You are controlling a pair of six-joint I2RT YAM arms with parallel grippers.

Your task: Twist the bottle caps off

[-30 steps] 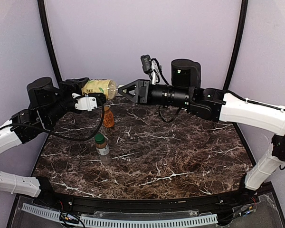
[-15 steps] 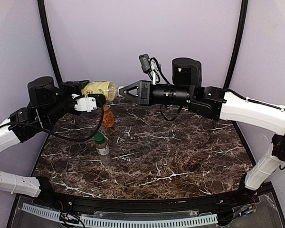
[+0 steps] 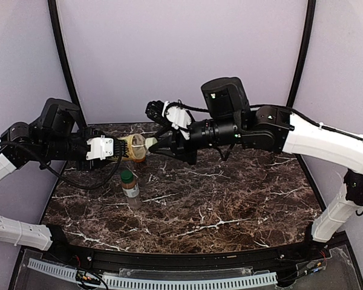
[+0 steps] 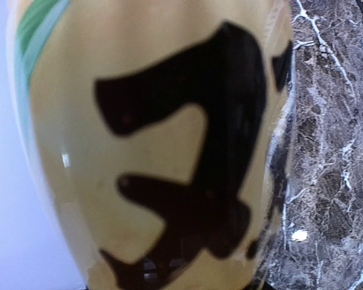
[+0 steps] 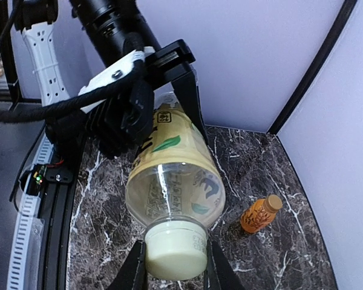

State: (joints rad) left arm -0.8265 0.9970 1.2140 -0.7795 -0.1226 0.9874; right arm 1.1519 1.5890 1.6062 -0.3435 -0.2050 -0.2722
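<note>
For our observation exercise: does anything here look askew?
The tea bottle lies sideways in mid-air, left tool on its body, right tool on its cream cap; the orange bottle and clear bottle stand upright.

- You see a table (image 3: 230, 205) with a dark brown marble top, crossed by thin white veins.
- Behind it stands a plain pale lilac wall (image 3: 181, 48), evenly lit.
- Two black curved bars (image 3: 60, 54) rise at the back corners.
- A white perforated strip (image 3: 187, 281) runs along the near edge.
</note>
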